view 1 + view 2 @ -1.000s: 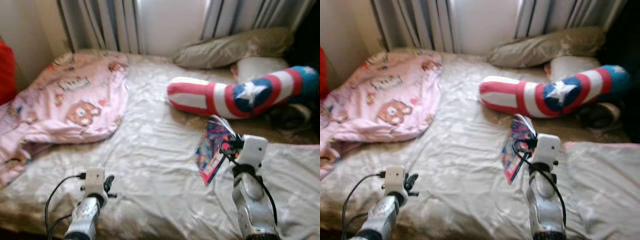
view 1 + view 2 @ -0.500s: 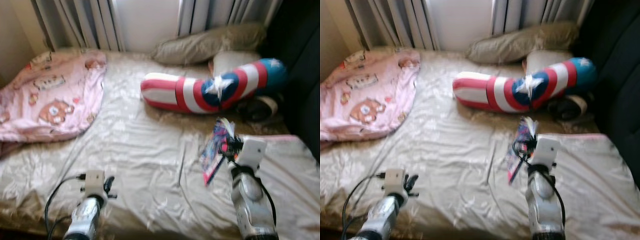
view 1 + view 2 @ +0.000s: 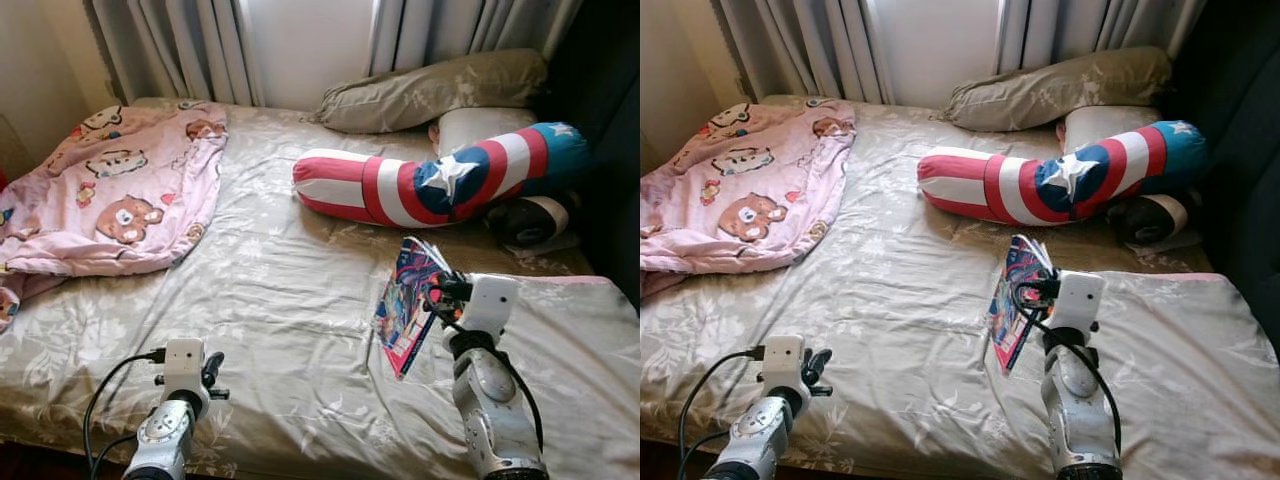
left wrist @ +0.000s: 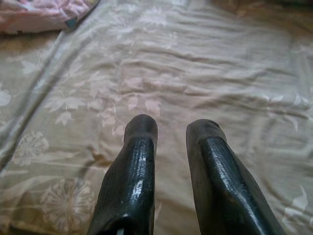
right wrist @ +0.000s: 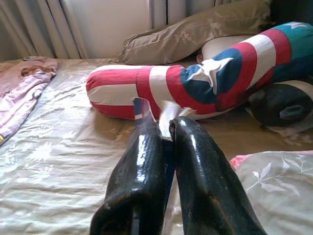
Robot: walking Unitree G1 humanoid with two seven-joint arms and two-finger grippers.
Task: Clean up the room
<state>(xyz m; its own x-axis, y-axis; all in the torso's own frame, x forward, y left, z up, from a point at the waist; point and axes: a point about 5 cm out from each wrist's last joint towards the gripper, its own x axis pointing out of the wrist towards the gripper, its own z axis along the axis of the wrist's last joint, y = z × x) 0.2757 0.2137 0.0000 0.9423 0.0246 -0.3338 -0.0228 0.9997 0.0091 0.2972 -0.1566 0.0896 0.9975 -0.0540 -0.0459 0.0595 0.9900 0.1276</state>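
Note:
A colourful thin book [image 3: 405, 310] hangs on edge above the beige flowered bed sheet [image 3: 270, 300], with my right gripper [image 3: 440, 292] shut on its top edge. In the right wrist view the fingers [image 5: 142, 161] pinch the book's pages [image 5: 166, 112] between them. My left gripper [image 3: 213, 372] hovers low over the sheet near the bed's front edge, open, with nothing between its fingers [image 4: 139, 147]. A crumpled pink cartoon blanket [image 3: 110, 195] lies on the bed's left side.
A red, white and blue star bolster [image 3: 430, 185] lies across the far right of the bed, with a beige pillow [image 3: 440, 90] and a white pillow [image 3: 480, 125] behind it. A dark round object [image 3: 530, 220] sits beside it. Curtains [image 3: 200, 50] hang behind the bed.
The camera has swung, so the whole scene has shifted and sharpened. My right gripper still holds the book in the same pose, and the left arm has moved.

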